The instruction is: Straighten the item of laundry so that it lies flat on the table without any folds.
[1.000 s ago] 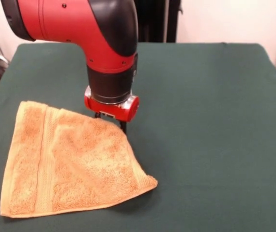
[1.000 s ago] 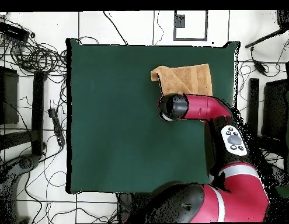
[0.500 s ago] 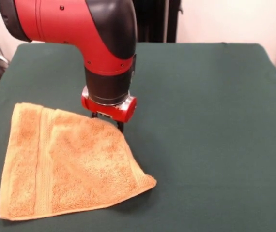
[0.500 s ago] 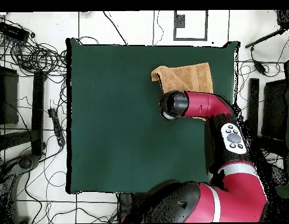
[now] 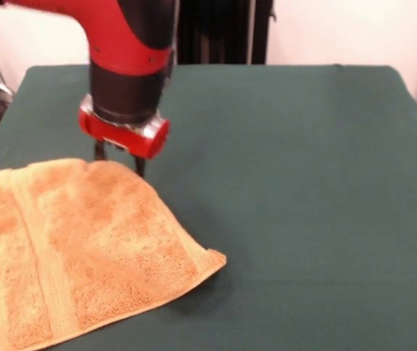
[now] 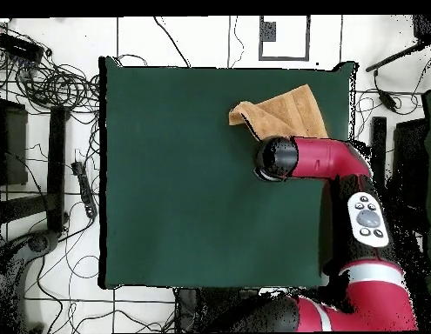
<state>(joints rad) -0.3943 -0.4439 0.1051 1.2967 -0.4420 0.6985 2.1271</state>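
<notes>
One orange-tan terry towel is all I have on the green table, lying toward the front view's lower left with its left edge near the table's side. It looks mostly spread, its woven border band running down the left part. My gripper stands at the towel's far corner, dark fingertips dipping behind the raised cloth edge; I cannot tell whether they are pinching it. From overhead, the arm covers the towel's near edge.
</notes>
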